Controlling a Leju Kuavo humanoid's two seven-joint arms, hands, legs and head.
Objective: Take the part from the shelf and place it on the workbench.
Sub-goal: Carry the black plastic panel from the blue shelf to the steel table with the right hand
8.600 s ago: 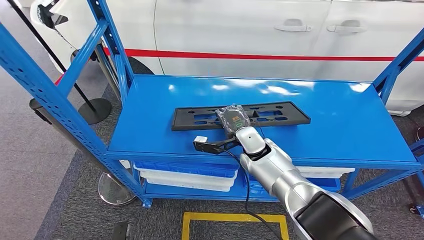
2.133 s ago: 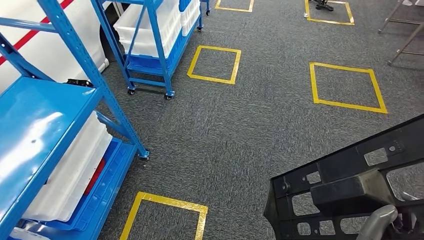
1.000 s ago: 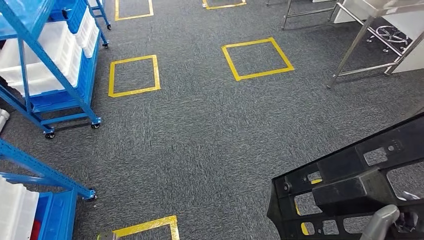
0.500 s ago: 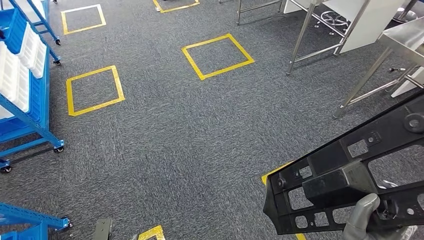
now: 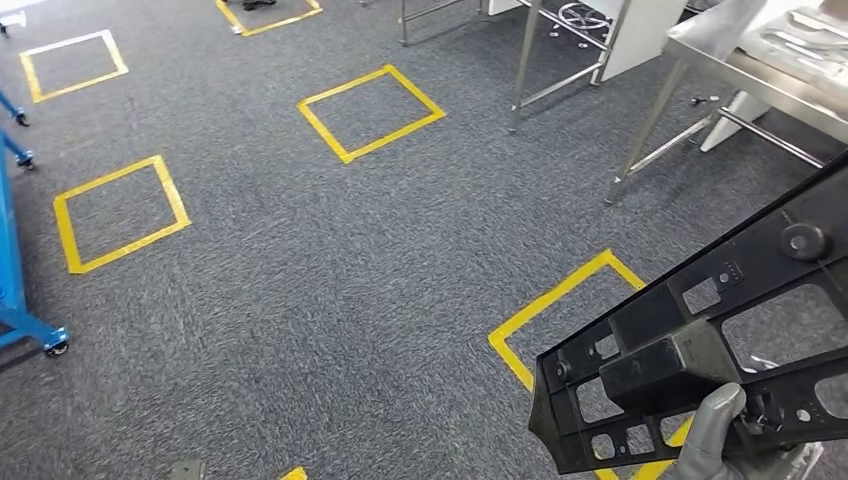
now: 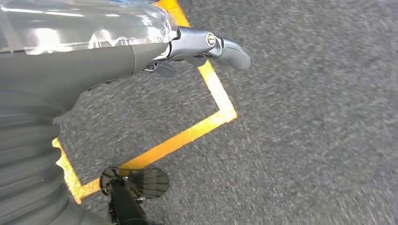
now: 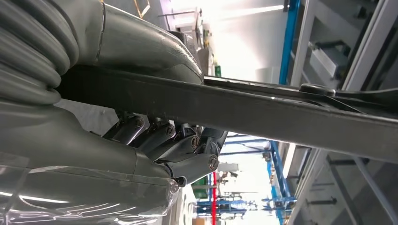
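A long black plastic part (image 5: 700, 340) with several cut-outs slants across the lower right of the head view, carried above the carpet. My right hand (image 5: 715, 440) grips it from below, the grey thumb pressed on its face. From the right wrist camera the part (image 7: 263, 112) appears as a dark bar clamped between the thumb and the curled fingers (image 7: 187, 150). My left hand (image 6: 187, 47) hangs over the floor, holding nothing, its fingers close together. A steel workbench (image 5: 790, 50) stands at the upper right.
Grey carpet carries several yellow taped squares (image 5: 370, 110). The workbench's metal legs (image 5: 650, 130) reach the floor ahead on the right. A blue shelf foot with a castor (image 5: 40, 340) sits at the left edge. A dark stand base (image 6: 136, 183) lies below my left hand.
The camera has kept swinging right: the blue shelves have slid off to the left and the steel workbench has come further into view. The part stays in my right hand.
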